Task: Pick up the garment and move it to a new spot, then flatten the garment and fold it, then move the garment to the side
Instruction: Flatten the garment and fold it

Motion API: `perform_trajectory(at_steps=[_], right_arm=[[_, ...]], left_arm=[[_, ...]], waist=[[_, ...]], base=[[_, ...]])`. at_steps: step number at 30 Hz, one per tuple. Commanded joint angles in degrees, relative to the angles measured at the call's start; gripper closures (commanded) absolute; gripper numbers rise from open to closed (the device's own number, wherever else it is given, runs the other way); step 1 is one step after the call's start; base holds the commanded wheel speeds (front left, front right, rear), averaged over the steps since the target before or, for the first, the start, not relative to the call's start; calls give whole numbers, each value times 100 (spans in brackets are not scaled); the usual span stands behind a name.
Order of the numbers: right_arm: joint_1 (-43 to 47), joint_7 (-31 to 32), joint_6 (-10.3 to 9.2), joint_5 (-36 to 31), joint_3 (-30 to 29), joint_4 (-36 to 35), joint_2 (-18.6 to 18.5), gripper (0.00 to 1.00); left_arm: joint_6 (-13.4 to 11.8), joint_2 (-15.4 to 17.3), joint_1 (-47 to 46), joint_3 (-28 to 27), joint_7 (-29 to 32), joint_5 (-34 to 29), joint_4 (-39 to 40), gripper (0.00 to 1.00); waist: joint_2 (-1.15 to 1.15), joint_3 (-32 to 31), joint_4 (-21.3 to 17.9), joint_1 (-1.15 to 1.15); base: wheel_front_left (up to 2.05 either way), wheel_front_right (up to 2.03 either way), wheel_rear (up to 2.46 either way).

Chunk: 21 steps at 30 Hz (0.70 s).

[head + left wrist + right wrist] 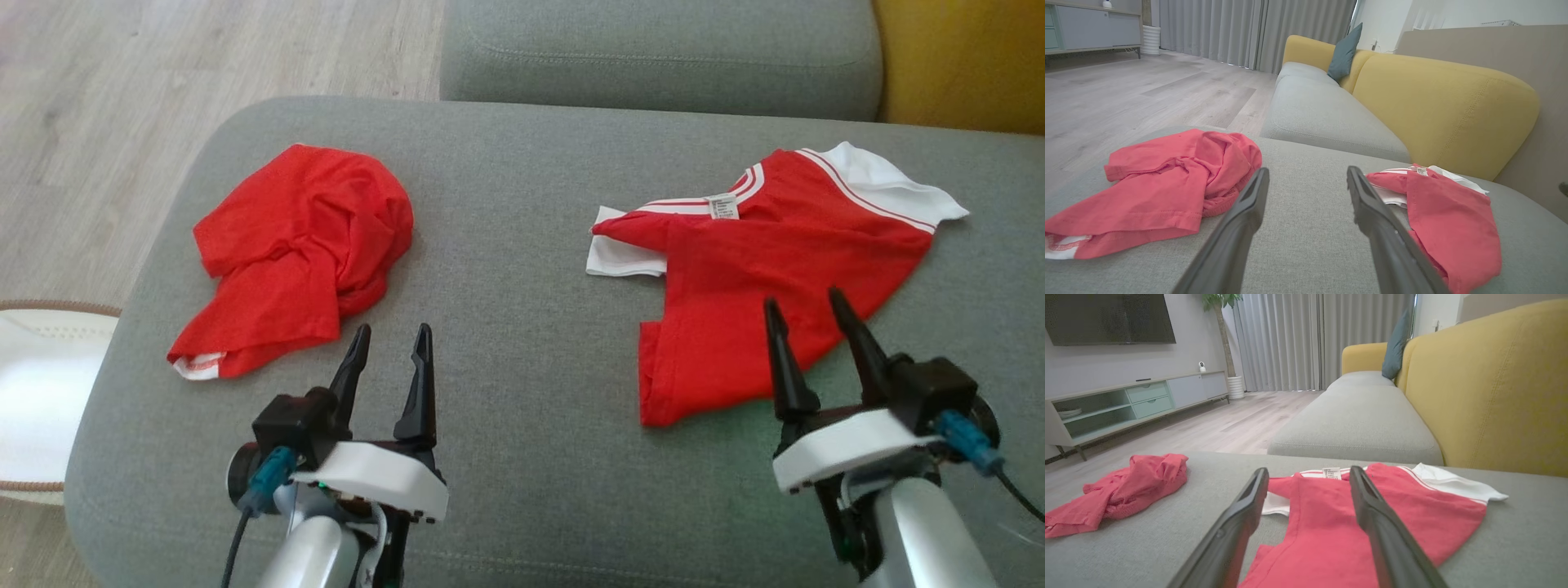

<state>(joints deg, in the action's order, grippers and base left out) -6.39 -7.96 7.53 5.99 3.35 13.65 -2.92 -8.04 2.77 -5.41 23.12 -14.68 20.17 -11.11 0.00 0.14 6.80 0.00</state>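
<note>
Both grippers stand wide open with nothing between their fingers. The left gripper [393, 331] sits low and left of centre in the head view. The right gripper [804, 298] sits at the lower right.

A broad grey cushion [531, 269] takes up most of the frame and carries everything. Behind it, along the top edge, runs a sofa seat [653, 49] with a yellow backrest [963, 65] in the upper right corner.

A red shirt [759, 269] with white sleeves lies right of centre, spread fairly flat. One sleeve is tucked under at its left, and its lower left corner is doubled over. The right gripper's fingertips overlap its lower edge, but I cannot tell whether they touch the cloth.

A crumpled red garment [302, 245] lies left of centre, bunched and twisted, with a strip of white hem at its lower left. The left gripper points over bare cushion just below and right of it, apart from it.

A small white label [723, 207] shows at the shirt's collar.

Judging by how things lie, little is finished. The crumpled garment looks untouched, with lifting, flattening, folding and setting aside all left. The shirt is partly flat but not neatly folded. I cannot tell which piece is in hand, since neither is gripped.
</note>
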Motion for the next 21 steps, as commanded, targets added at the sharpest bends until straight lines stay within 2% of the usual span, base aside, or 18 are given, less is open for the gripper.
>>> perform_trajectory(at_steps=[1,9,15,21], right_arm=[[-258,22,-4,35,135,-259,1,0],[-357,447,-4,-122,425,-317,3,0],[-600,991,-4,-403,690,279,3,0],[-854,1365,-4,-913,402,1033,3,0]], left_arm=[[2,10,-183,-203,-32,-60,224,0],[18,10,-327,-120,-32,-10,235,0],[-1,10,-425,9,-32,77,211,0],[-33,10,-509,67,-32,134,218,0]], waist=[[0,19,10,0],[0,280,248,0],[0,491,564,0],[0,671,841,0]], base=[[0,0,0],[0,0,0],[0,0,0],[0,0,0]])
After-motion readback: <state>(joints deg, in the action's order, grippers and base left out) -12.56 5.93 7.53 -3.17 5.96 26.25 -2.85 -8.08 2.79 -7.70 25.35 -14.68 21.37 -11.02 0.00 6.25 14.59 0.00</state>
